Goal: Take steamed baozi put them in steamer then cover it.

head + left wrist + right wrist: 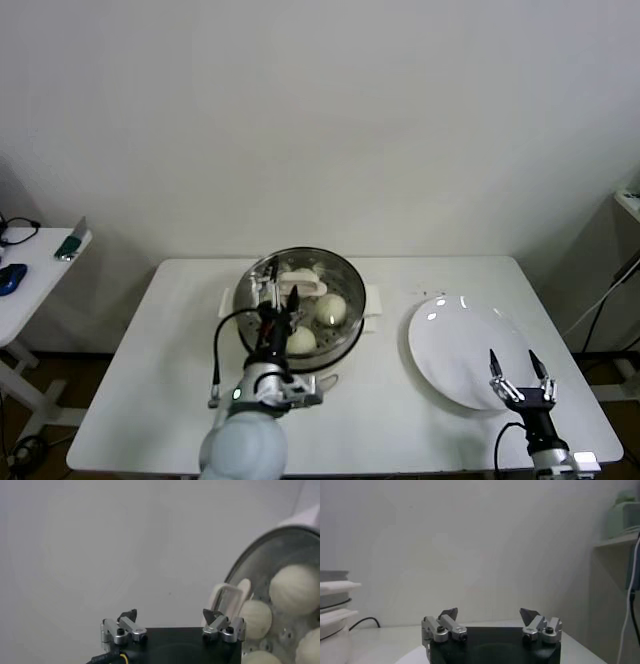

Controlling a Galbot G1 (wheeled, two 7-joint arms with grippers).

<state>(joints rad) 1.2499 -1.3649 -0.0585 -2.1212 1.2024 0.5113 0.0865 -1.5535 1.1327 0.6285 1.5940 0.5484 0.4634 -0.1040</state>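
Head view: your left pincer (pixel 283 300) hangs released over the steamer's (pixel 342 268) near rim; cover (pixel 262 285) handle (pixel 296 283) just beyond.

Right gripper (pixel 489 614) bottom centre, fingers spread wide, nothing between. Steamer (pixel 335 611) edge at lower left, black cable (pixel 364 622) beside it. Shelf (pixel 619 542) upper right.

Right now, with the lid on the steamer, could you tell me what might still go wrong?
1. The left gripper, open, hangs right over the cover; a careless retreat could snag its handle and shift it off the steamer.
2. The right gripper sits open above the plate; dropping could strike it.
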